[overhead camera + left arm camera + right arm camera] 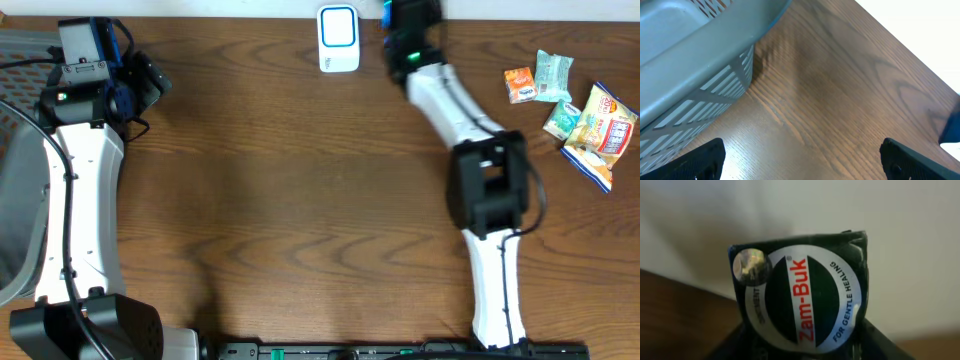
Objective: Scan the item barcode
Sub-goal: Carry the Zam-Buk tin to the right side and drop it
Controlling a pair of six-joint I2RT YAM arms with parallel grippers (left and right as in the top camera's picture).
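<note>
The right pincer (408, 22) is clamping a dark green Zam-Buk box (805, 300) from below. Its dark fingers (730, 347) are showing at the bottom middle of the right wrist view. The box is filling the middle of that view, tilted, with its white oval label and a round shiny sticker facing the camera and a pale wall behind it. In the overhead view this arm is reaching to the top edge of the frame, just right of a white scanner (338, 38) with a blue outline on its face.

The left pincer (802, 167) is hanging released, jaws wide apart and holding nothing, above the bare wooden worktop (840, 100) near a grey slatted basket (700, 75) at the upper left. Several snack packets (570, 105) are lying at the right edge of the overhead view, well apart from both arms.
</note>
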